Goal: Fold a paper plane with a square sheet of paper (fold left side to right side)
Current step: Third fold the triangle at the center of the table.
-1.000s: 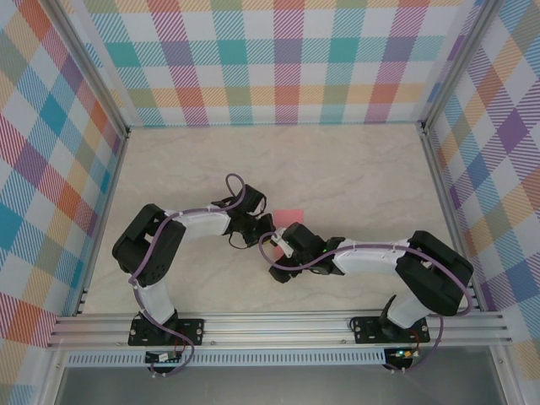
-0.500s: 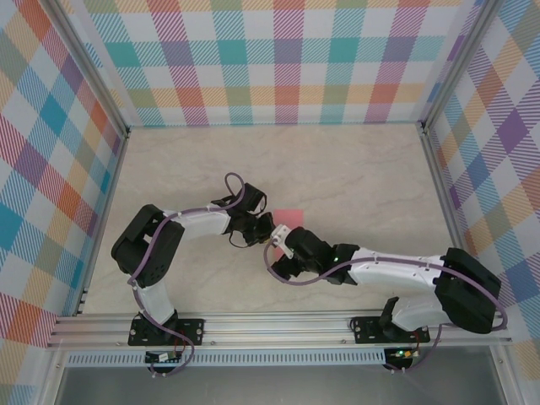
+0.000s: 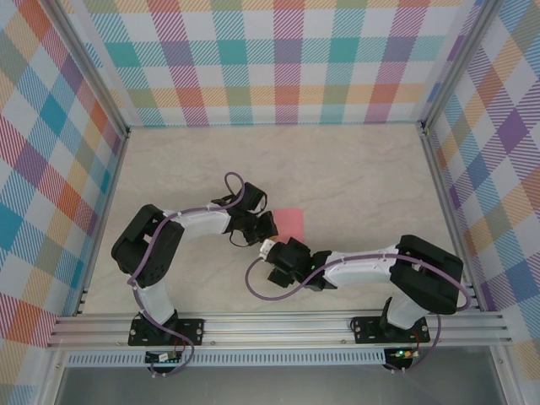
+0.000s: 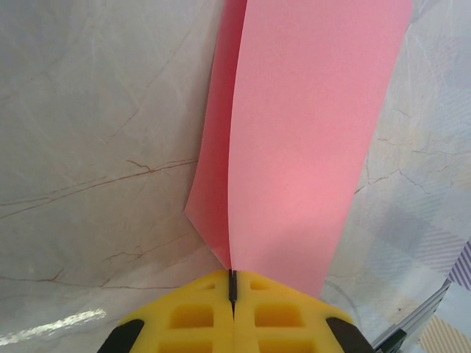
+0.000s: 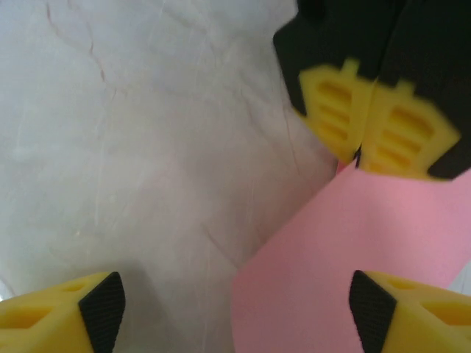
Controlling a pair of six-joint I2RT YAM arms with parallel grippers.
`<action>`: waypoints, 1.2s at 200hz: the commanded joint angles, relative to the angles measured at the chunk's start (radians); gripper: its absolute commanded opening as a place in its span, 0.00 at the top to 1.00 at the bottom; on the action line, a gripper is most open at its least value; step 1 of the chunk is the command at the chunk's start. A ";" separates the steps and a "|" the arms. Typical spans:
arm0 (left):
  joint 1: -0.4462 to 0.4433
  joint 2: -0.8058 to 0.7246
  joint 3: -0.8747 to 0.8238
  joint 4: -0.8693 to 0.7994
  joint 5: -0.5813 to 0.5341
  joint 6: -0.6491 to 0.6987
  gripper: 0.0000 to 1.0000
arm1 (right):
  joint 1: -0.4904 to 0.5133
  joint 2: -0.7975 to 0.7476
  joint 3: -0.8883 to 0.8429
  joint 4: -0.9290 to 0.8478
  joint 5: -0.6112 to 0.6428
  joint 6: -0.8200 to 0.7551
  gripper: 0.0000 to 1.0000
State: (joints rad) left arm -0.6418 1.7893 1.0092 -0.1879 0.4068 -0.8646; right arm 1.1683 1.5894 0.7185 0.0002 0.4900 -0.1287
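The square sheet of paper (image 3: 290, 223) is pink-red and lies near the table's middle, with one layer raised over another. In the left wrist view the upper layer (image 4: 309, 140) stands over the lower layer (image 4: 215, 154). My left gripper (image 4: 232, 285) is shut on the near corner of the paper. Seen from above, the left gripper (image 3: 267, 224) sits at the paper's left edge. My right gripper (image 3: 277, 246) hovers just in front of the paper, open, with nothing between its fingers. In the right wrist view, the right gripper (image 5: 235, 323) frames the pink paper (image 5: 353, 272) and the left gripper's yellow fingers (image 5: 375, 129).
The pale marble tabletop (image 3: 354, 177) is ringed by plaid walls (image 3: 278, 59) and an aluminium frame (image 3: 278, 325). A purple cable (image 3: 261, 291) loops from the right wrist toward the near edge. The two arms nearly meet at the table's middle.
My right gripper has turned but barely shifted, staying at the paper's near edge. The left gripper has kept its hold in place.
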 commanded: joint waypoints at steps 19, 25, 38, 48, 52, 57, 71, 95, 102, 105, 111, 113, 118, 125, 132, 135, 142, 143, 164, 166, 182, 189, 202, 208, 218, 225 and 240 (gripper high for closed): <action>-0.013 -0.016 0.028 -0.036 0.008 -0.001 1.00 | 0.005 0.009 0.033 0.055 0.034 -0.040 0.31; -0.013 -0.017 0.028 -0.036 0.007 0.000 1.00 | 0.005 0.009 0.032 0.053 0.036 -0.042 0.33; -0.012 -0.015 0.029 -0.039 0.006 0.002 1.00 | 0.004 0.007 0.031 0.050 0.035 -0.042 0.38; -0.013 -0.014 0.030 -0.039 0.004 0.004 1.00 | 0.006 0.003 0.029 0.046 0.037 -0.040 0.44; -0.013 -0.013 0.029 -0.041 0.004 0.004 1.00 | 0.005 0.002 0.029 0.044 0.036 -0.040 0.46; -0.013 -0.013 0.030 -0.041 0.004 0.005 1.00 | 0.005 -0.002 0.027 0.044 0.035 -0.040 0.49; -0.013 -0.011 0.031 -0.039 0.004 0.005 1.00 | 0.005 -0.008 0.028 0.033 0.035 -0.044 0.57; -0.013 -0.012 0.029 -0.036 0.006 0.006 1.00 | 0.005 -0.026 0.024 0.025 0.035 -0.052 0.70; -0.013 -0.013 0.029 -0.036 0.004 0.006 1.00 | 0.005 -0.029 0.024 0.023 0.034 -0.052 0.74; -0.013 -0.013 0.030 -0.036 0.004 0.007 1.00 | 0.005 -0.030 0.023 0.021 0.035 -0.052 0.77; -0.013 -0.014 0.029 -0.038 0.003 0.010 1.00 | 0.005 -0.032 0.023 0.016 0.033 -0.052 0.81; -0.013 -0.014 0.029 -0.038 0.004 0.010 1.00 | 0.005 -0.032 0.022 0.015 0.033 -0.052 0.82; -0.013 -0.016 0.031 -0.040 0.003 0.010 0.99 | 0.005 -0.034 0.022 0.012 0.032 -0.052 0.86; -0.013 -0.017 0.032 -0.043 0.002 0.016 0.99 | 0.006 -0.034 0.020 0.009 0.031 -0.051 0.90; -0.012 -0.022 0.036 -0.054 -0.002 0.022 0.97 | 0.005 -0.034 0.016 0.008 0.029 -0.051 0.95; -0.013 -0.023 0.038 -0.059 -0.004 0.026 0.96 | 0.005 -0.034 0.014 0.008 0.029 -0.050 0.97; -0.012 -0.030 0.042 -0.075 -0.012 0.036 0.94 | 0.005 -0.035 0.008 0.007 0.029 -0.046 1.00; -0.012 -0.032 0.043 -0.077 -0.013 0.038 0.94 | 0.005 -0.035 0.008 0.007 0.029 -0.045 1.00; -0.009 -0.068 0.057 -0.146 -0.028 0.071 0.89 | 0.004 -0.041 -0.014 0.015 0.023 -0.034 1.00; -0.009 -0.071 0.057 -0.151 -0.027 0.074 0.88 | 0.004 -0.041 -0.016 0.015 0.021 -0.034 1.00; -0.001 -0.105 0.060 -0.182 -0.027 0.089 0.82 | 0.002 -0.044 -0.031 0.025 0.013 -0.025 1.00; 0.003 -0.118 0.059 -0.195 -0.029 0.096 0.78 | 0.002 -0.046 -0.034 0.027 0.009 -0.021 1.00; 0.015 -0.142 0.060 -0.227 -0.035 0.111 0.71 | -0.001 -0.051 -0.038 0.029 -0.001 -0.016 1.00; 0.020 -0.151 0.059 -0.241 -0.037 0.118 0.69 | -0.001 -0.052 -0.040 0.028 -0.005 -0.014 1.00; 0.031 -0.166 0.057 -0.262 -0.042 0.127 0.65 | -0.003 -0.051 -0.042 0.029 -0.011 -0.011 1.00; 0.038 -0.176 0.054 -0.271 -0.043 0.131 0.63 | -0.004 -0.049 -0.041 0.028 -0.013 -0.009 1.00; 0.057 -0.188 0.051 -0.275 -0.046 0.138 0.61 | -0.005 -0.046 -0.043 0.029 -0.018 -0.005 1.00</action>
State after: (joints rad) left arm -0.6193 1.6375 1.0462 -0.3923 0.3786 -0.7624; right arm 1.1667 1.5639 0.6842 0.0193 0.4965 -0.1616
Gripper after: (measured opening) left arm 0.385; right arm 0.044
